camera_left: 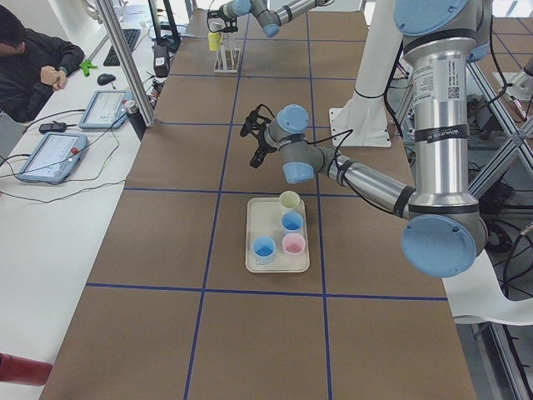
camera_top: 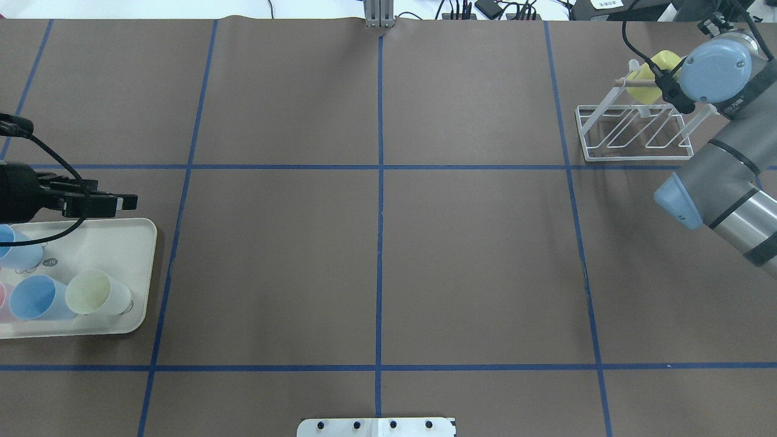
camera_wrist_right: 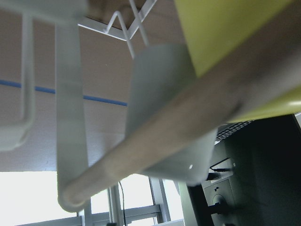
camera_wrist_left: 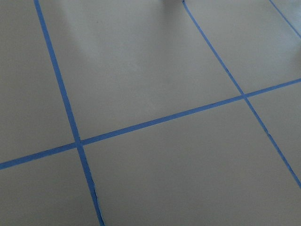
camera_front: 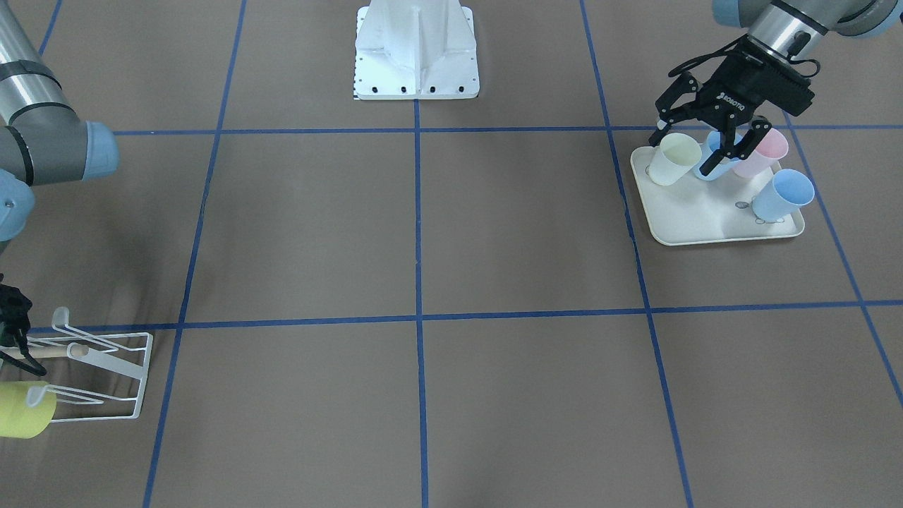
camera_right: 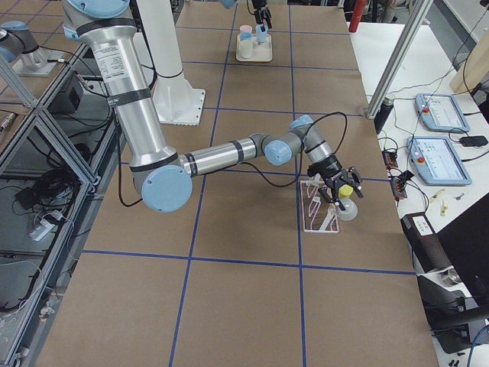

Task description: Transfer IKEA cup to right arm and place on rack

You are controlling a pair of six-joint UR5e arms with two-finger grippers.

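Note:
A yellow cup (camera_front: 25, 413) hangs on a prong at the end of the white wire rack (camera_front: 106, 374) with its wooden dowel (camera_front: 60, 351). It also shows in the overhead view (camera_top: 658, 67). My right gripper (camera_front: 10, 331) is beside the rack, close to the cup, with its fingers spread (camera_right: 341, 191). The right wrist view shows the cup (camera_wrist_right: 225, 42), the dowel and a prong close up. My left gripper (camera_front: 705, 144) hangs open and empty above the cream tray (camera_front: 705, 222), which holds a pale cup (camera_front: 674, 159), a pink cup (camera_front: 769, 148) and two blue cups (camera_front: 783, 194).
Blue tape lines grid the brown table. The white robot base plate (camera_front: 416, 63) stands at the table's middle edge. An operator (camera_left: 33, 58) and tablets (camera_left: 54, 154) sit beside the table. The left wrist view shows only table and tape (camera_wrist_left: 77, 141).

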